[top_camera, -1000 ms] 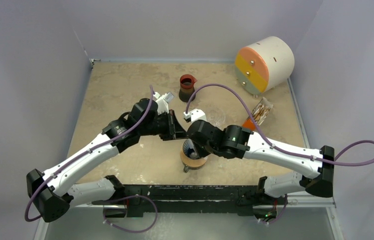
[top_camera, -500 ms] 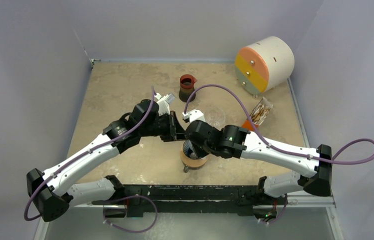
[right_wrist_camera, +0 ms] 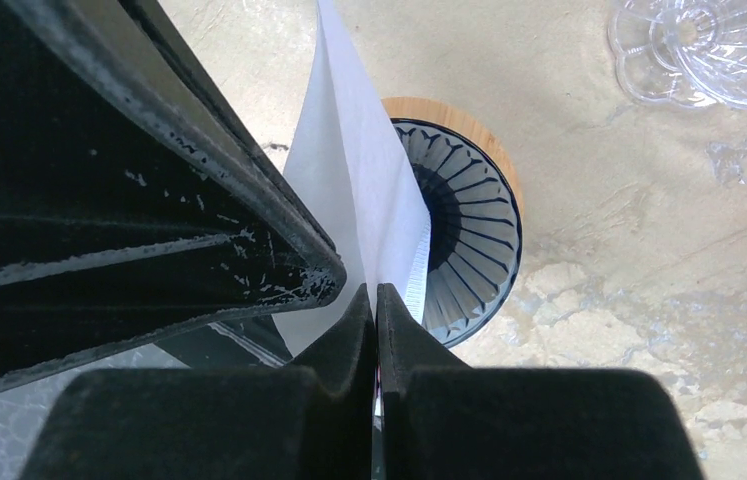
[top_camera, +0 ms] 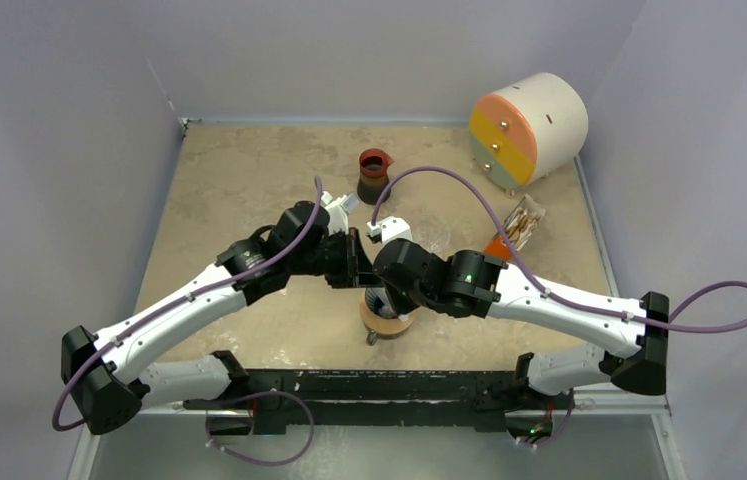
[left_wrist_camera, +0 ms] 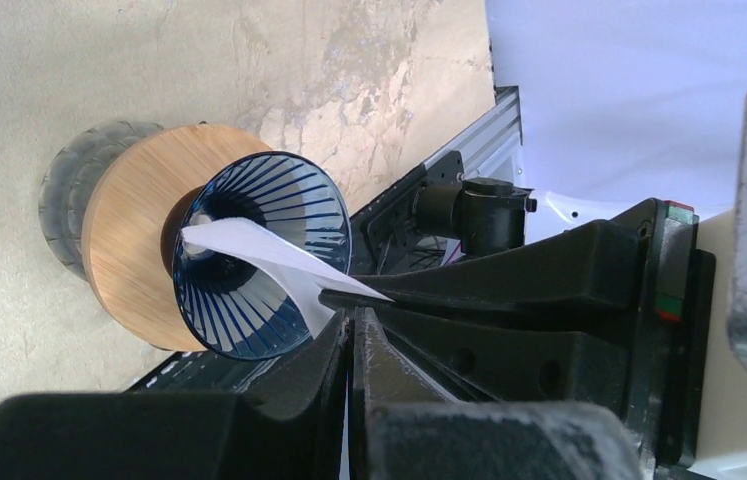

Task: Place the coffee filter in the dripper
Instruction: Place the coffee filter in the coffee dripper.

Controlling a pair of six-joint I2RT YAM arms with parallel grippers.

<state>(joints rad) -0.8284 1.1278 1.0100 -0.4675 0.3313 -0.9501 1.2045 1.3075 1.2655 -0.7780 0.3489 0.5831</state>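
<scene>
Far left: a broad stretch of table (top_camera: 199, 200) running out to the wall, with room to swing there. Next, left gripper (left_wrist_camera: 351, 335), clamped tight, tip up against the lower fold of the filter (left_wrist_camera: 249, 245) (whether nipping any paper, hard to tell). Behind it, toward the back edge, a dark jug (top_camera: 374, 172), well apart from the work. Centre, close to the near edge: blue dripper (left_wrist_camera: 279, 190) seated in a wooden ring (left_wrist_camera: 129, 240). Filter folded flat, point still above the dripper's throat, wide end sticking out over the rim. Right gripper (right_wrist_camera: 376, 300) pinched shut on that outer end, crowded just beside the left one, scarcely a gap between the two. Further right, a glass dish (top_camera: 431, 232) near the right wrist, then a packet (top_camera: 522, 222) by the right edge, then a drum (top_camera: 529, 125) filling the back right corner. Counted: two arms, two grippers, one filter, one dripper, one ring, one jug, one dish, one packet, one drum.
</scene>
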